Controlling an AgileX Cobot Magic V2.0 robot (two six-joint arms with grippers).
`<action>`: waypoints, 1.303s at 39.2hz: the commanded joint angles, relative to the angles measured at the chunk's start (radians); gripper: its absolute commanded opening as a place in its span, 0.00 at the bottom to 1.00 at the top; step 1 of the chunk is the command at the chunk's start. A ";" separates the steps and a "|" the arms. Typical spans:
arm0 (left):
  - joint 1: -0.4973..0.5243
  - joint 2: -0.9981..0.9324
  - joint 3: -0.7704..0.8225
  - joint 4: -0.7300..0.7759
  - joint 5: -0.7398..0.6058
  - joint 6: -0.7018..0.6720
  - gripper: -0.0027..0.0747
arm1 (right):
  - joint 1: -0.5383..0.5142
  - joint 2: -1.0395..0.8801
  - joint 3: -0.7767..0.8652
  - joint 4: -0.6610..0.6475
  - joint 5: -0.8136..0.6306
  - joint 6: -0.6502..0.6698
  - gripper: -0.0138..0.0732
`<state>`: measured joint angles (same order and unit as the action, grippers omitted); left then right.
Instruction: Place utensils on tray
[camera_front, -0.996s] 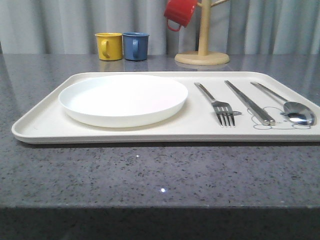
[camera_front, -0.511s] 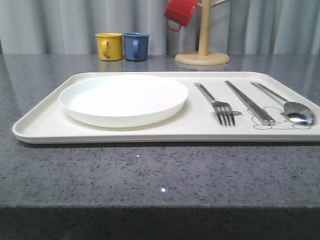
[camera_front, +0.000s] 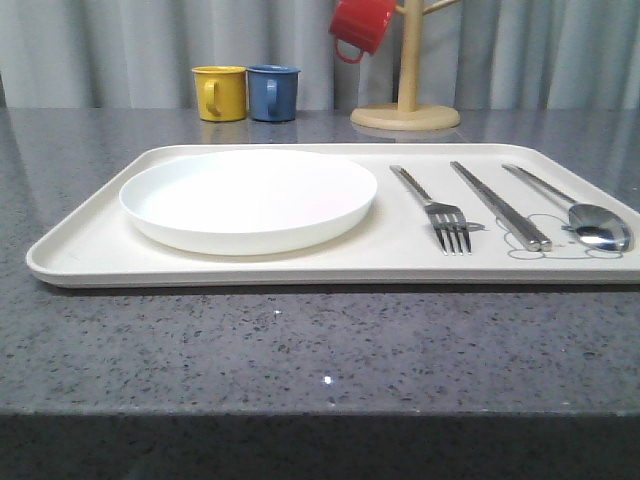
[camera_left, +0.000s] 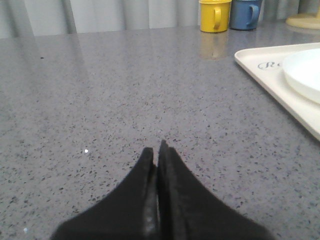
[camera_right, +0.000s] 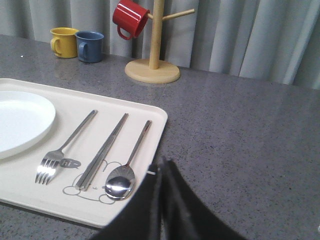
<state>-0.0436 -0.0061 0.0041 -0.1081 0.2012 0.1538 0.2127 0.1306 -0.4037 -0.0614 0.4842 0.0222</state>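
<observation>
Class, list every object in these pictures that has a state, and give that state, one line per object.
plate: upright on the tray, empty
fork: flat on the tray
chopsticks: flat on the tray, paired
spoon: flat on the tray, bowl up
tray: flat on the table
red mug: hanging on the mug tree
left gripper: shut, empty
right gripper: shut, empty

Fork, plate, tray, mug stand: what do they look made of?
Fork: metal, polished; silver with bright glints.
Plate: glossy white, ceramic or melamine; the look leaves that open.
Tray: probably plastic or melamine, matte cream, with a printed rabbit drawing.
Mug stand: light wood, smooth; pale tan post on a round base.
</observation>
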 joint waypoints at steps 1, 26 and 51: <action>0.003 -0.013 0.002 -0.001 -0.119 -0.010 0.01 | -0.001 0.012 -0.026 -0.012 -0.082 -0.008 0.16; 0.003 -0.013 0.002 -0.001 -0.119 -0.010 0.01 | -0.001 0.012 -0.026 -0.012 -0.082 -0.008 0.16; 0.003 -0.013 0.002 -0.001 -0.119 -0.010 0.01 | -0.320 -0.157 0.429 0.061 -0.327 -0.009 0.16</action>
<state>-0.0436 -0.0061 0.0041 -0.1081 0.1696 0.1538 -0.0985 -0.0094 0.0261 0.0000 0.2526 0.0222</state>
